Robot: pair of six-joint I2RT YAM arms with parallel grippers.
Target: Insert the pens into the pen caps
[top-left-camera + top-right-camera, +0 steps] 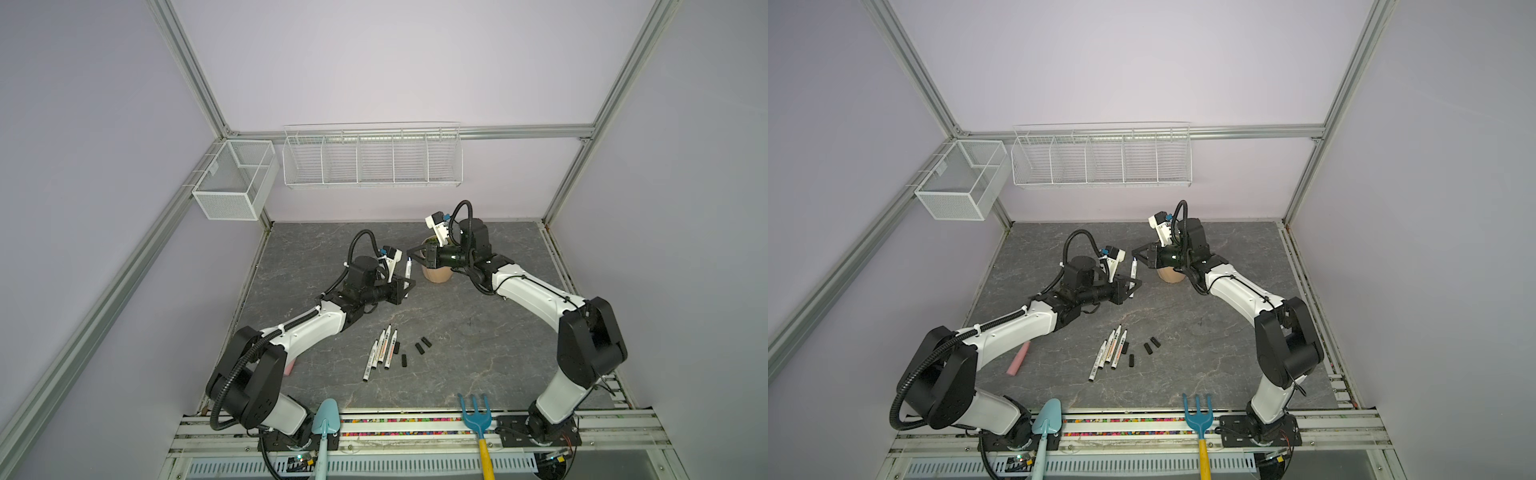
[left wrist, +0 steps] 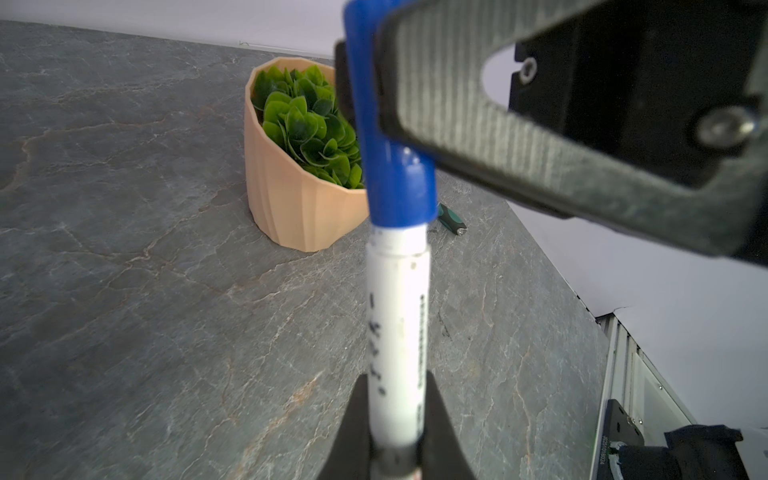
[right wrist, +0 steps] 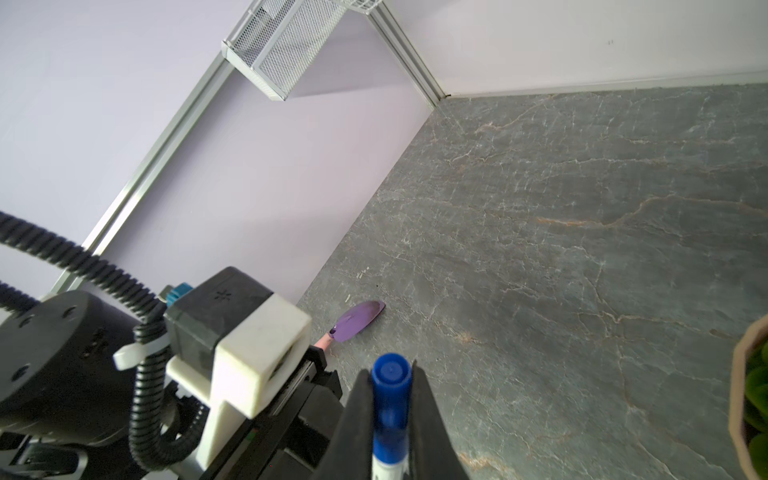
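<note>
Lilac walls (image 1: 374, 62), aluminium frame (image 1: 523, 131), grey marbled tabletop (image 1: 478, 332), white wire baskets (image 1: 372, 166)

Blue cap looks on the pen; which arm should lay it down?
Probably left: the left gripper grips the pen by its barrel; the right gripper only pinches the blue cap.

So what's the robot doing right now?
It is putting caps on pens. The left fingers grip the blue pen by its barrel. The right fingers are shut on the blue cap, which sits over the pen's tip, held in the air near the plant pot. Four more pens and four black caps lie on the table, not yet joined.
</note>
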